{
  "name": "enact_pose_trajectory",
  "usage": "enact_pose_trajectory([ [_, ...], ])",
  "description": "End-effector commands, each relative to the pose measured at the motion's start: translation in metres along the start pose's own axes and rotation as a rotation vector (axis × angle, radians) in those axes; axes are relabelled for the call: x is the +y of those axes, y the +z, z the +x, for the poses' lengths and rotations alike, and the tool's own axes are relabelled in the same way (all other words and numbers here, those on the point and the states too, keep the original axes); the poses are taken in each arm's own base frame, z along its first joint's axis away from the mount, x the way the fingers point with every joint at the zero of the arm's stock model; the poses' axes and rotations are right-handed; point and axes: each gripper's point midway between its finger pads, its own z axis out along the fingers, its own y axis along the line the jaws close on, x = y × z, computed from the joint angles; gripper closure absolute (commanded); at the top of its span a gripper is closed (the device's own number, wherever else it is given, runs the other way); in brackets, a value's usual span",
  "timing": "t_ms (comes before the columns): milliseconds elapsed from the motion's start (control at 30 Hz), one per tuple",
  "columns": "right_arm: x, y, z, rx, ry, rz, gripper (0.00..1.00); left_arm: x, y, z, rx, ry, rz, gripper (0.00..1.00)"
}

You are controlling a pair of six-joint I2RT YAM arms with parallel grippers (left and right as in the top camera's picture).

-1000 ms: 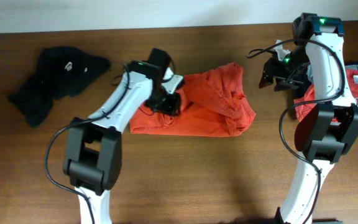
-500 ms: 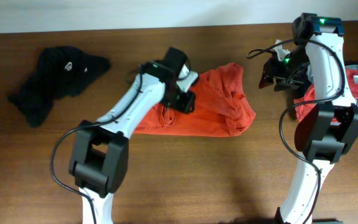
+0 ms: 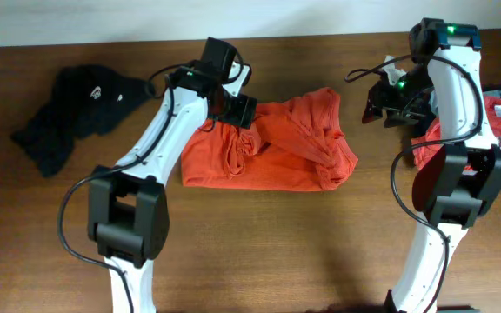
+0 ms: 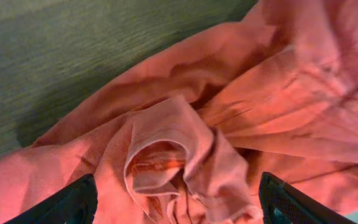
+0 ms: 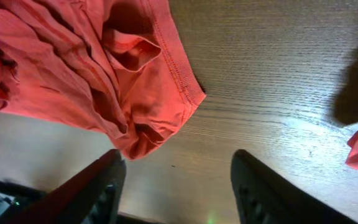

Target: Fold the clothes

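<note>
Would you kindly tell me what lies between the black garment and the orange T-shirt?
Bare wooden table, crossed by the left arm, as the overhead view shows.

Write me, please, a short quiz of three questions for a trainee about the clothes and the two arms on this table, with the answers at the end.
1. True or false: the black garment lies on top of the orange-red T-shirt.
2. What is between the fingers of the left gripper? A) a pinched fold of the T-shirt; B) the black garment; C) nothing, they stand open above the T-shirt.
3. In a few words: what lies directly under the right gripper?

Key: 1 false, the two lie apart; 2 C; 3 bare table wood, beside the T-shirt's edge.
</note>
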Motion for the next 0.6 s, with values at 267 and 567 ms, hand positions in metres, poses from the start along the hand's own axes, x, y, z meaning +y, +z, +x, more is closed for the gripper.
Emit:
enact_pose_trajectory([
  [267, 0.006, -0.004, -0.002, -0.017, -0.021, -0.011, 0.40, -0.007, 0.034, 0.010, 0.052, -0.029, -0.006, 0.21],
  [567, 0.006, -0.004, -0.002, -0.019, -0.022, -0.011, 0.40, -0.046, 0.034, 0.010, 0.058, -0.030, 0.115, 0.26],
])
